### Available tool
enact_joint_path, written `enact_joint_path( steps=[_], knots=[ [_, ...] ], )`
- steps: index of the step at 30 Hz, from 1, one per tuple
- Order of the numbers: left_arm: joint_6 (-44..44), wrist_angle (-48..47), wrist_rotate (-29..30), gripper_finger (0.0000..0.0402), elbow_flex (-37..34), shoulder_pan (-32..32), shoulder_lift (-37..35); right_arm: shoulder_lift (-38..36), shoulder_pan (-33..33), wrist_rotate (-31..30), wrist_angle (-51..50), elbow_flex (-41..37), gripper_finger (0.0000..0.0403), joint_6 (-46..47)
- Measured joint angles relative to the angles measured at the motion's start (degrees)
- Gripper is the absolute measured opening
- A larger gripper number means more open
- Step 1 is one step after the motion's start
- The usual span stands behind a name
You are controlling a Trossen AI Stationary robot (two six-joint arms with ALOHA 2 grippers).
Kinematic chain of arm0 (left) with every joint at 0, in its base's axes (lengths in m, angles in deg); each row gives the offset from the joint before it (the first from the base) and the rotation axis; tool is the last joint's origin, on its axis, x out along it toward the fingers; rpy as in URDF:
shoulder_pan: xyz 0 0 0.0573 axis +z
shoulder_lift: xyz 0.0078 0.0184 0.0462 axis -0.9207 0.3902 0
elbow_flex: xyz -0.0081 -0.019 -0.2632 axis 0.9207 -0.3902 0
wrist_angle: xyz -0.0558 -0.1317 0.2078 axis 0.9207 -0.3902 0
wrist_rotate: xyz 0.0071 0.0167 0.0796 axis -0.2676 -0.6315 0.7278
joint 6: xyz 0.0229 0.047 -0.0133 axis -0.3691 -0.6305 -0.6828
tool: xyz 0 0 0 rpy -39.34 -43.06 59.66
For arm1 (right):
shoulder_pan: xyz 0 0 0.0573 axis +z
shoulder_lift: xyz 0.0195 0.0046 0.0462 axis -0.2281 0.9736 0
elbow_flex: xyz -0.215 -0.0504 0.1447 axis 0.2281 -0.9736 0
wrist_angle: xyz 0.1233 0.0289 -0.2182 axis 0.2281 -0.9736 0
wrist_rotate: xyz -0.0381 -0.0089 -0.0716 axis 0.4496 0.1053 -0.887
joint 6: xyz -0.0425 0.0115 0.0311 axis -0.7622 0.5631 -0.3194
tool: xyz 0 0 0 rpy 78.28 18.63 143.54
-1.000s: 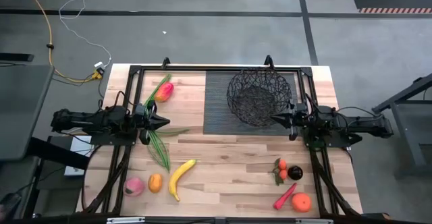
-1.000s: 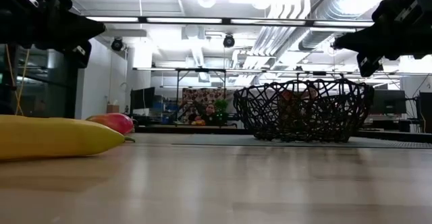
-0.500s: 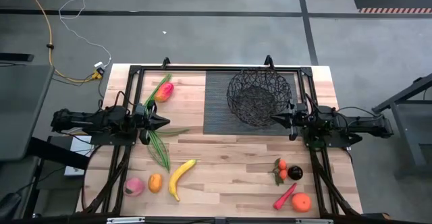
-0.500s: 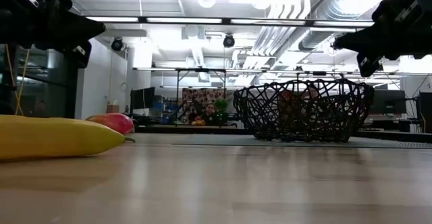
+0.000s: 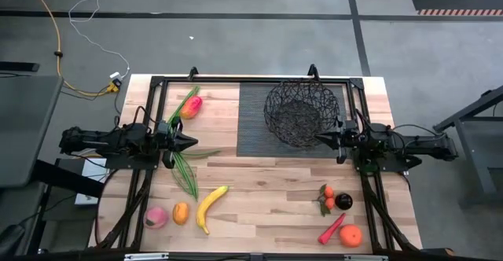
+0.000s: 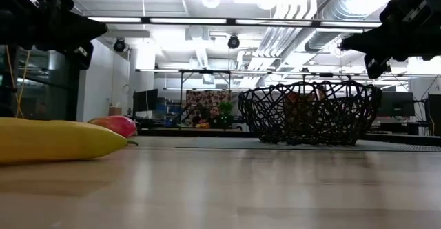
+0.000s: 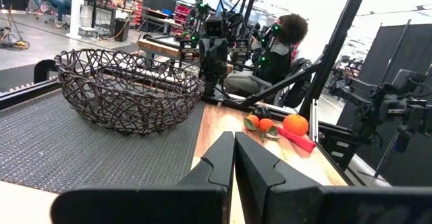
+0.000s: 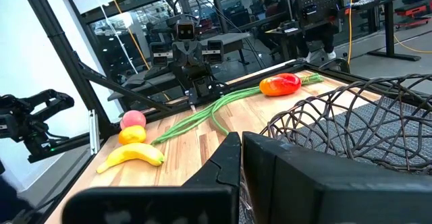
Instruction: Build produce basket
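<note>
My left gripper (image 5: 191,141) and right gripper (image 5: 320,139) are both pinched closed on nothing, held above the table, tips pointing at each other. The basket (image 5: 302,112) sits on the ribbed mat (image 5: 253,127), nothing in it. The banana (image 5: 209,207), mango (image 5: 191,105), green stalks (image 5: 182,167), chili (image 5: 331,229) and oranges (image 5: 350,235) lie on the wood.

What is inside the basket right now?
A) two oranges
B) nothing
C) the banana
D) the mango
B: the basket shows only bare wire over the mat; the banana, mango and small oranges all lie on the table.
</note>
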Motion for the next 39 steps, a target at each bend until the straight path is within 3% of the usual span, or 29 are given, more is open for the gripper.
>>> enact_joint_path(
  steps=[35,39],
  knots=[
    [0.0,0.0,0.0,0.0003,0.0,0.0,0.0,0.0,0.0,0.0,0.0,0.0,0.0,0.1],
    [0.0,0.0,0.0,0.0003,0.0,0.0,0.0,0.0,0.0,-1.4,4.5,0.0,0.0,7.7]
  ],
)
